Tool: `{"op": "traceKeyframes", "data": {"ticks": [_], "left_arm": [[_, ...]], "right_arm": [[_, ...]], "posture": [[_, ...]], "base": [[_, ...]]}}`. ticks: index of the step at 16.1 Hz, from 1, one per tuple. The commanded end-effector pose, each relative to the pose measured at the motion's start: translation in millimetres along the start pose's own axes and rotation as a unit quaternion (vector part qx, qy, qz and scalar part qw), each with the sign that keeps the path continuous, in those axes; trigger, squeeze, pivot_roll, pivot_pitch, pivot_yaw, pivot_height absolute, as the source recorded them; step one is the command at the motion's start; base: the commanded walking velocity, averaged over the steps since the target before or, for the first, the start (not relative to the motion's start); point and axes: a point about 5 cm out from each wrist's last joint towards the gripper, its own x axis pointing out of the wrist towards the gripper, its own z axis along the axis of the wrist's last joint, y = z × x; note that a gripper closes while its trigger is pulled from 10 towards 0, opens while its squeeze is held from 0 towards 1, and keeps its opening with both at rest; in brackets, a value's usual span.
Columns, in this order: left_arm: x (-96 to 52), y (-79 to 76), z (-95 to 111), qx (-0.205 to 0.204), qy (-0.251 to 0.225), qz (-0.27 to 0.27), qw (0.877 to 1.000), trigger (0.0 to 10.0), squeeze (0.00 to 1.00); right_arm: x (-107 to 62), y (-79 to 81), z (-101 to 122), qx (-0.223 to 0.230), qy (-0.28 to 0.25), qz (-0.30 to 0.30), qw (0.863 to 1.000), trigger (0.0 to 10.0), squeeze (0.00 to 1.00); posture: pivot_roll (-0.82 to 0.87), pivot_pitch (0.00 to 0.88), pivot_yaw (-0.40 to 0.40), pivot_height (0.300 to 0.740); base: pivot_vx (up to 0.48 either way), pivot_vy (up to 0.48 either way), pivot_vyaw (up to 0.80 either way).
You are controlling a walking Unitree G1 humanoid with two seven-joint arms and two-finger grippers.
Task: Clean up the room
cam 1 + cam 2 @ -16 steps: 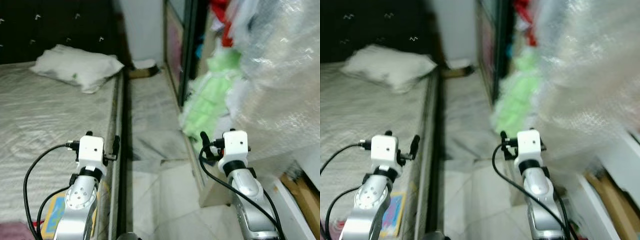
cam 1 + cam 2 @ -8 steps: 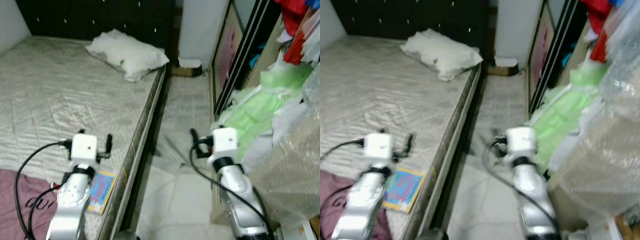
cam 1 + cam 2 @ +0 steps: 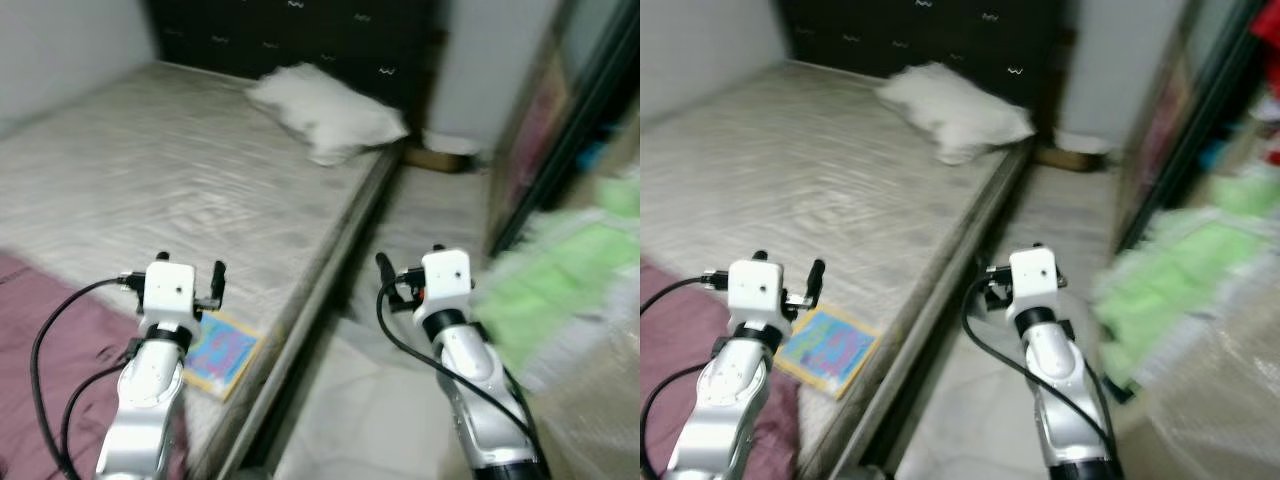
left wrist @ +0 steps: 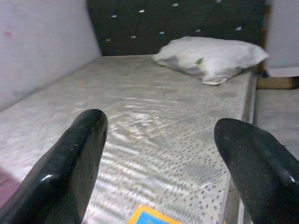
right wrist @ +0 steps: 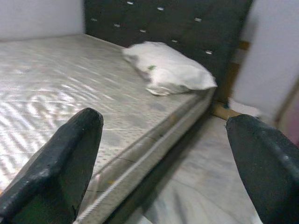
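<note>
In the left eye view, a big bed (image 3: 180, 190) takes up the space from 9 o'clock to 12 o'clock. A white pillow (image 3: 325, 115) lies at 12 o'clock, close to the dark headboard (image 3: 300, 35). A colourful book (image 3: 222, 353) lies flat near the bed's edge at 7 o'clock, just beside the left arm. Its cover has blue and yellow shapes, but the picture is too blurry to read any words. A dark pink cloth (image 3: 50, 360) lies on the bed at 8 o'clock, under the left arm. The left gripper (image 3: 190, 275) is held up over the bed. The right gripper (image 3: 400, 275) is held up over the pale floor (image 3: 400, 240) between the bed and the wardrobe. A heap of green cloth (image 3: 570, 270) sits at 3 o'clock, very blurry.

In the right eye view, the same book (image 3: 825, 345) lies at 7 o'clock, and the pillow (image 3: 955, 110) at 12 o'clock.

In the left wrist view, the two black fingers (image 4: 70, 172) are wide apart with nothing between them. Past them lie the grey mattress and the pillow (image 4: 210, 56). A corner of the book (image 4: 152, 217) peeks in between the fingers.

In the right wrist view, the black fingers (image 5: 56, 163) are also wide apart and hold nothing. Beyond them are the bed's edge, the pillow (image 5: 168, 67) and the floor.
</note>
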Motion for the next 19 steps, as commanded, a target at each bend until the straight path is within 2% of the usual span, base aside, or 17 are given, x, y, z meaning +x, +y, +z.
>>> {"op": "traceKeyframes", "data": {"ticks": [1, 4, 19], "left_arm": [[-0.1, 0.3, 2.4, 0.008, -0.006, 0.000, 1.000, 10.0, 0.00], [0.4, 1.7, 4.9, 0.017, -0.012, 0.007, 1.000, 10.0, 0.00], [3.6, 1.5, 6.6, -0.003, -0.016, 0.009, 1.000, 10.0, 0.00]], "right_arm": [[1.3, -1.0, 0.5, 0.001, -0.001, -0.002, 1.000, 10.0, 0.00], [2.4, 0.2, 1.1, 0.004, -0.003, 0.001, 1.000, 10.0, 0.00], [6.8, 1.1, 2.7, 0.002, -0.008, 0.006, 1.000, 10.0, 0.00]], "posture": [[0.04, 0.000, -0.011, 0.740], [0.04, 0.000, -0.008, 0.740], [0.04, 0.000, -0.013, 0.740]], "base": [[0.000, 0.000, 0.80], [0.000, 0.000, 0.80], [0.000, 0.000, 0.80]]}}
